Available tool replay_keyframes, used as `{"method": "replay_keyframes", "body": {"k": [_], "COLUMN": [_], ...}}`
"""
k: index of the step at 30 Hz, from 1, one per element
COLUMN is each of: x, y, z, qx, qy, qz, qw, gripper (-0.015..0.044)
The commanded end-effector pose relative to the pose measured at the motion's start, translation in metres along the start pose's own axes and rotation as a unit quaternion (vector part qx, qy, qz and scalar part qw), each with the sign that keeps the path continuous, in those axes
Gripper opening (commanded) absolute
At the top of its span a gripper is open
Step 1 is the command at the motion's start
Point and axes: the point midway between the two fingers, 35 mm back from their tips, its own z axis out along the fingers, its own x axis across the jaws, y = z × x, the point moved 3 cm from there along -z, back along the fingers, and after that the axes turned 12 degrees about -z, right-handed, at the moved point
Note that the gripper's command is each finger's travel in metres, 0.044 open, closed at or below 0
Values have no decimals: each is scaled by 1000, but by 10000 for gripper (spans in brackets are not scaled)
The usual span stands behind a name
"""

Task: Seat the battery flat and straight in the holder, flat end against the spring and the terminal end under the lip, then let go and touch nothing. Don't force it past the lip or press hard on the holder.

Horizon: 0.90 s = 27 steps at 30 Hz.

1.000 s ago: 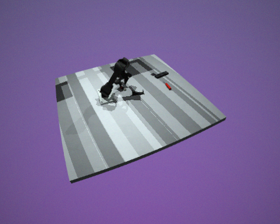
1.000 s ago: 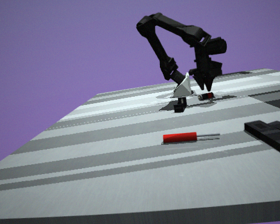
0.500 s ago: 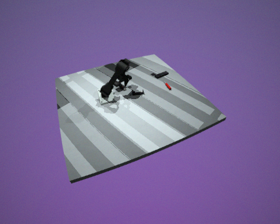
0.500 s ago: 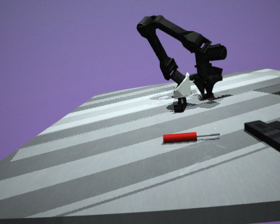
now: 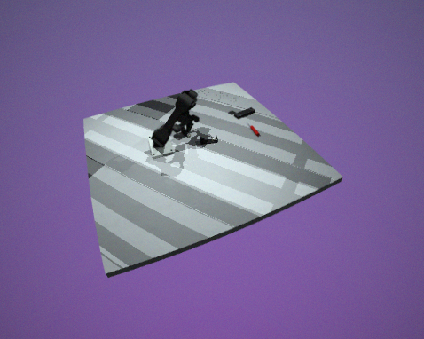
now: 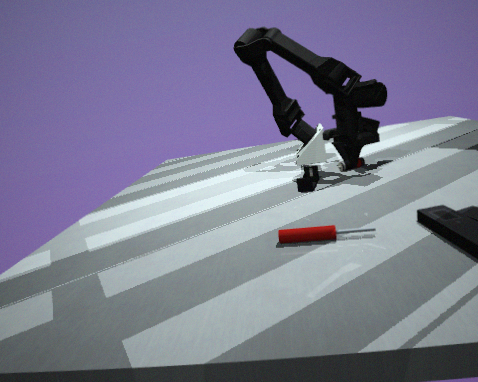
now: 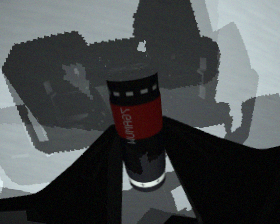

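The battery (image 6: 360,163) (image 7: 137,120), black with a red band and a silver rim at one end, lies on its side at table level near the arm's base. My gripper (image 6: 353,166) (image 7: 139,127) points down over it and is shut on it, one finger against each long side in the wrist view. In the exterior view the silver end points left. Whether the battery touches the table cannot be told. The small black holder (image 5: 208,139) (image 6: 307,182) stands on the table apart from the battery, in front of it in the exterior view; its inside is too small to make out.
A red-handled screwdriver (image 5: 255,130) (image 6: 307,234) lies beyond the holder from the arm. A long black block (image 5: 245,113) (image 6: 459,231) lies farther out beside it. The arm's pale base plate (image 5: 168,150) is close to the holder. Striped shadows cross the table (image 5: 163,225).
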Motion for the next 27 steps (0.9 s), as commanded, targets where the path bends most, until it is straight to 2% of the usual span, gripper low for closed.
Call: {"method": "replay_keyframes", "body": {"k": [1, 5, 11, 15, 21, 27], "x": [0, 0, 0, 0, -9, -16], "y": [0, 0, 1, 0, -23, -51], "z": [1, 0, -47, -49, -55, -61], "qx": [2, 2, 1, 1, -2, -6], "qy": [1, 1, 1, 0, -2, -4], "qz": [-3, -3, -4, 1, 164, 343], "qw": [1000, 1000, 1000, 1000, 986, 939], "gripper": [89, 86, 86, 86, 86, 86]}}
